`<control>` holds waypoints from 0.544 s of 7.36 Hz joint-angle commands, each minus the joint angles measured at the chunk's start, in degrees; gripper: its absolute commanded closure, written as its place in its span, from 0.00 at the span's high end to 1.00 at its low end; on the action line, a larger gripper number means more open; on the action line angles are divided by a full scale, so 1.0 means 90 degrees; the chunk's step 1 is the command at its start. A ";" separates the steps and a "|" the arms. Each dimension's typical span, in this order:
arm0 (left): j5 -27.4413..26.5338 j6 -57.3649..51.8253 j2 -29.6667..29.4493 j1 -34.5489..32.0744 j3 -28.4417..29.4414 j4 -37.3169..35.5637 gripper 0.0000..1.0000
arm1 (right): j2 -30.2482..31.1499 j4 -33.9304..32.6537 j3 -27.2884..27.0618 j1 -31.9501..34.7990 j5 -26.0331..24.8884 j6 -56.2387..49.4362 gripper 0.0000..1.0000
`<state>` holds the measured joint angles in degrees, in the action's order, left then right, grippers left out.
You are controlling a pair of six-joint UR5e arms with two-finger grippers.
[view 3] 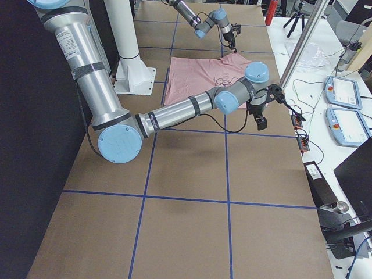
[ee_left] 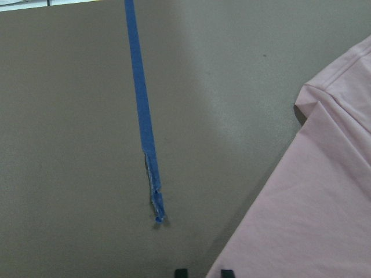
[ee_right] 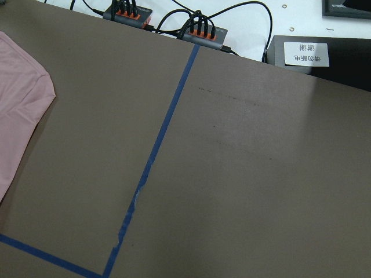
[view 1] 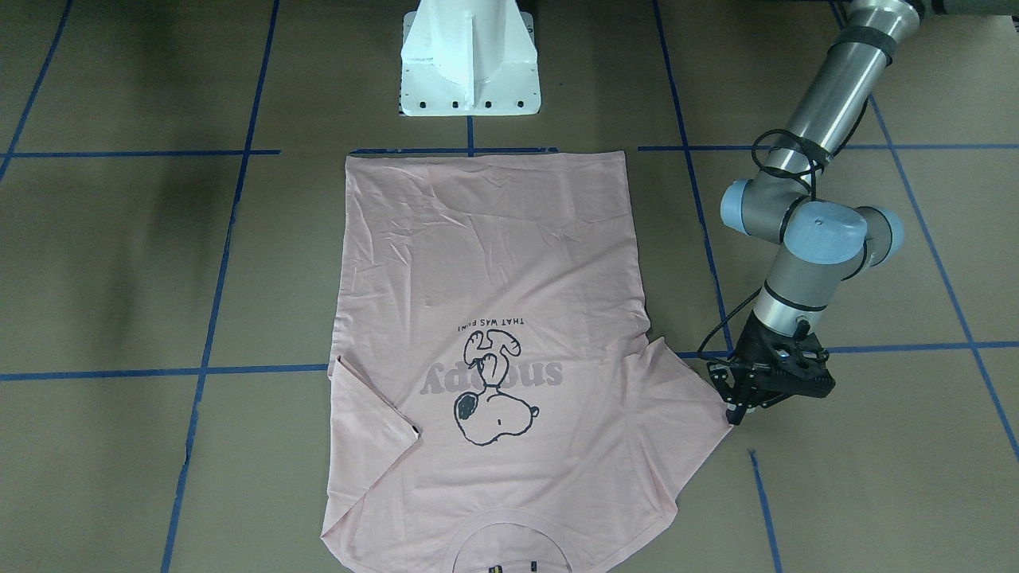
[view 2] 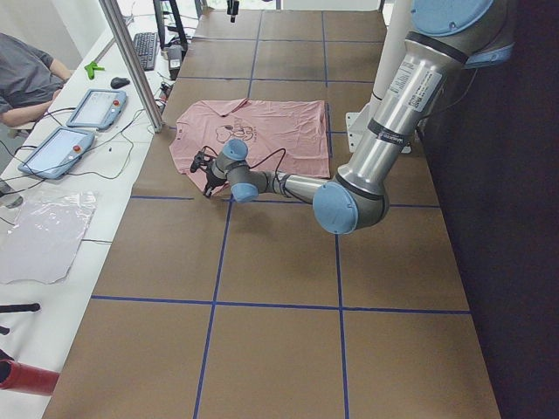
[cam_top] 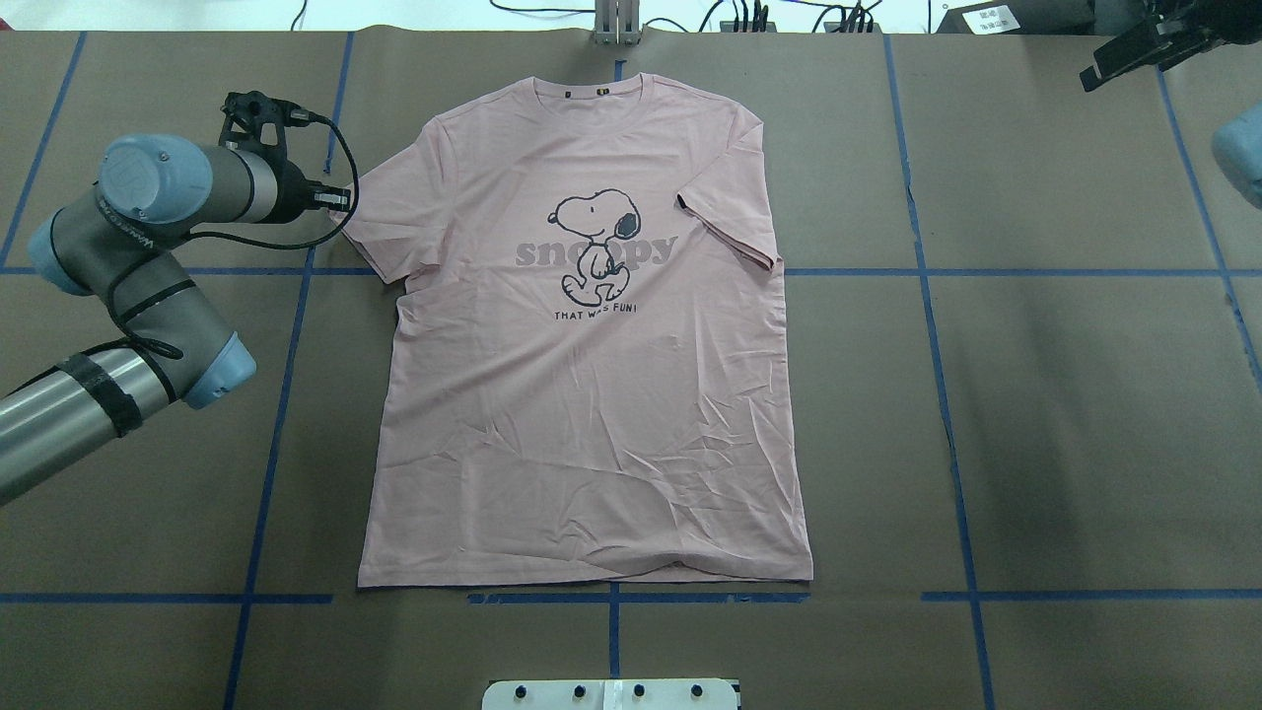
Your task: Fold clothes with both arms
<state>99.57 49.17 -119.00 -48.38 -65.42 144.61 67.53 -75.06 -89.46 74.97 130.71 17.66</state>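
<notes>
Pale pink short-sleeved Snoopy-print T-shirt (cam_top: 592,414) lay flat, print up, mid-table on brown paper cover (cam_top: 1035,394). Silver-grey left arm (cam_top: 148,227) had its black left gripper (view 1: 734,407) at the sleeve tip (view 1: 689,398), fingertips (ee_left: 181,272) narrowly apart. Black right gripper (cam_top: 1124,57) hung well clear, and I couldn't tell its spread. I judged it best to get the hem fully between the fingers before closing.

Two silver-grey tubular arms, the left arm (view 1: 828,95) and the right arm (view 3: 174,116), each with light blue joint caps (view 1: 828,231); a looping black cable (view 1: 788,143) and a black strap (view 1: 864,38) on the left arm; black angular left hand (view 1: 734,412); black right hand (view 3: 260,119); white pedestal base (view 1: 470,60) with a row of dark screws.
</notes>
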 commanded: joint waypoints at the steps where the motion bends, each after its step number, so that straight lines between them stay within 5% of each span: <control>1: 0.0369 -0.0034 0.0067 -0.0005 -0.0463 -0.0168 0.00 | -0.0003 0.0000 0.0009 0.0000 -0.0001 0.0010 1.00; 4: 0.0519 0.0082 -0.0466 -0.0006 -0.1382 -0.2212 0.00 | -0.0013 0.0000 0.0019 0.0000 -0.0001 0.0146 1.00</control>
<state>104.10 49.25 -120.31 -48.50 -75.02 133.03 67.47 -75.06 -89.33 74.97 130.69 18.18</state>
